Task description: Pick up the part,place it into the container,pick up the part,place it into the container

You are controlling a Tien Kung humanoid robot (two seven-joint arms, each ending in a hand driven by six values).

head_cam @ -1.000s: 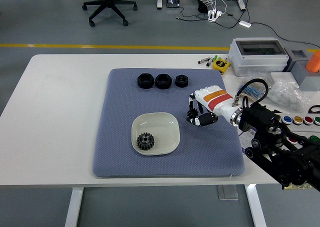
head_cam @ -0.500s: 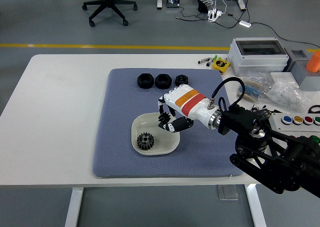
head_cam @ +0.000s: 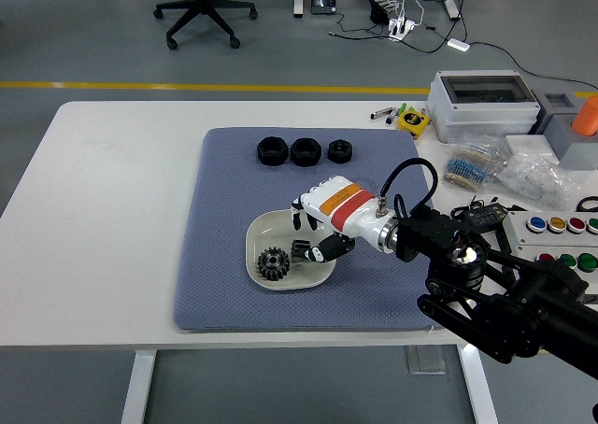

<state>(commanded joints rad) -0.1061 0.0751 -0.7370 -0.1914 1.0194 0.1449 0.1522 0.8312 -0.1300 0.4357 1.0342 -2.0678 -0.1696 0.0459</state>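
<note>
1. Table [head_cam: 112, 219]: white, flat, smooth top with rounded corners.
2. Mat [head_cam: 224, 284]: blue-grey woven fabric, roughly square, lies on the table.
3. Right arm [head_cam: 505, 303]: black jointed links, comes in from lower right and reaches left over the mat.
4. Right hand [head_cam: 313, 242]: white shell with an orange and a red band, black fingers. It sits over the dish's right side, fingers loosely spread, thumb just beside the second part; no clear grip on it.
5. Dish [head_cam: 266, 228]: off-white, glossy, rounded-square, shallow, at mat centre.
6. Gear [head_cam: 272, 263]: dark metal, toothed, lies in the dish's left half.
7. Second part [head_cam: 300, 250]: small, dark, in the dish right of the gear; shape unclear.
8. Three nuts [head_cam: 305, 150]: black, chunky rings, in a row at the mat's far edge.
</note>
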